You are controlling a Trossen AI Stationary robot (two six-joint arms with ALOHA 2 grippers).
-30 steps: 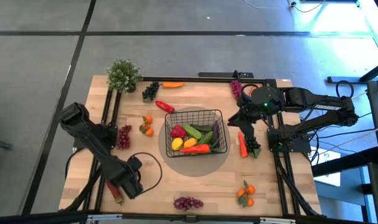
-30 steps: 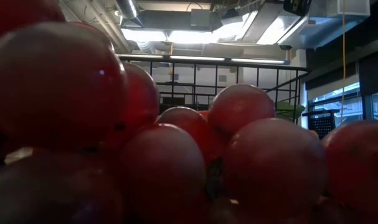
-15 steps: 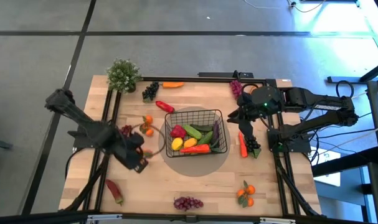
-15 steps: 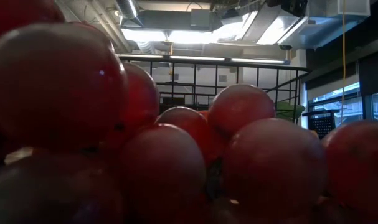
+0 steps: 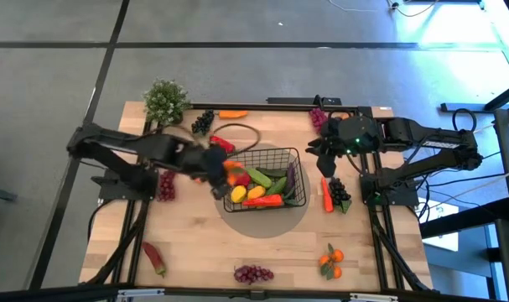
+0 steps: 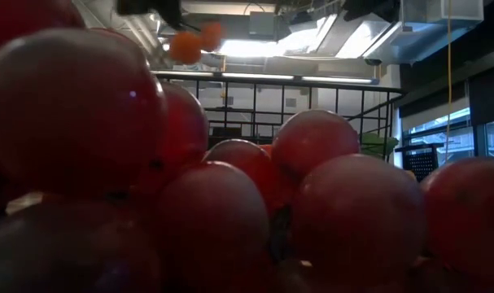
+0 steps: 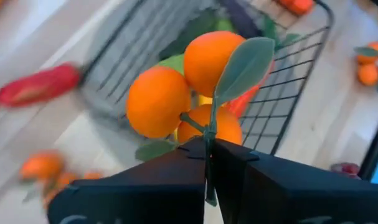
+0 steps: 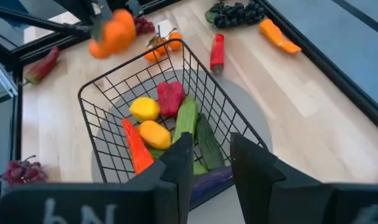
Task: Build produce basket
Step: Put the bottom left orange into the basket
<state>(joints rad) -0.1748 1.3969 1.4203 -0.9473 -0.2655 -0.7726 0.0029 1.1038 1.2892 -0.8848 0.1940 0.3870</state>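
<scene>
Centre of the high view: the left gripper (image 7: pixel 208 163), clamped on the orange cluster's (image 7: pixel 187 88) stem, carries it over the basket (image 5: pixel 298 155). Next it should lower and release inside. The right gripper (image 8: pixel 208 163) waits at right, partly open and empty.

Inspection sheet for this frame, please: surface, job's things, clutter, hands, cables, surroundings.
Surface: wooden table, a round grey mat under the basket.
Job's things: black wire basket holds a lemon, cucumbers, a carrot and a red piece; loose produce around it includes dark grapes, a red pepper, red grapes, an orange cluster, a carrot.
Clutter: potted plant at the far left corner.
Hands: left hand shut on the stem of an orange cluster, at the basket's left edge; right hand, fingers parted and empty, near the basket's right side.
Cables: a dark cable loop behind the left arm.
Surroundings: grey floor; no people seen.
</scene>
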